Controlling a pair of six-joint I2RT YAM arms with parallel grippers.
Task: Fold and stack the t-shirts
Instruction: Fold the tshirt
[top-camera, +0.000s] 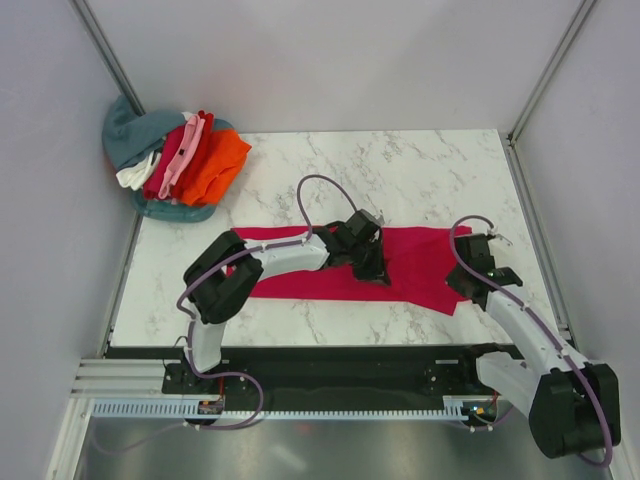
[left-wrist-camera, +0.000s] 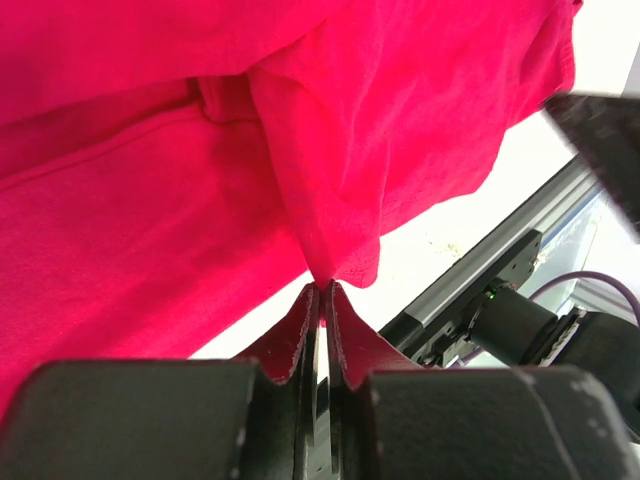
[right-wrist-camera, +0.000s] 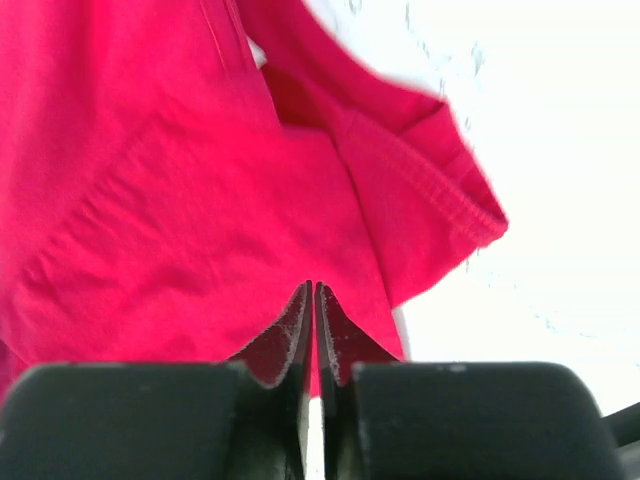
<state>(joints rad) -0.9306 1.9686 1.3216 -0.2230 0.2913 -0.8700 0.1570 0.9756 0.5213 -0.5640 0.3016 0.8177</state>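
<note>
A crimson-magenta t-shirt (top-camera: 415, 262) lies spread in a long band across the marble table (top-camera: 400, 170). My left gripper (top-camera: 378, 272) sits at the band's middle. In the left wrist view its jaws are almost together and the t-shirt (left-wrist-camera: 330, 150) draws to a point right at the tips of the left gripper (left-wrist-camera: 322, 284). My right gripper (top-camera: 466, 286) is at the shirt's right end. Here too the jaws stand nearly closed, and the right gripper (right-wrist-camera: 313, 287) hovers just above the t-shirt (right-wrist-camera: 180, 200). A hemmed sleeve (right-wrist-camera: 440, 190) lies to the right.
A heap of other t-shirts (top-camera: 185, 160) fills the back left corner: teal-grey, white, pink, red and orange (top-camera: 222, 165). Grey walls enclose the table on three sides. A metal rail (top-camera: 300, 405) runs along the near edge by the arm bases.
</note>
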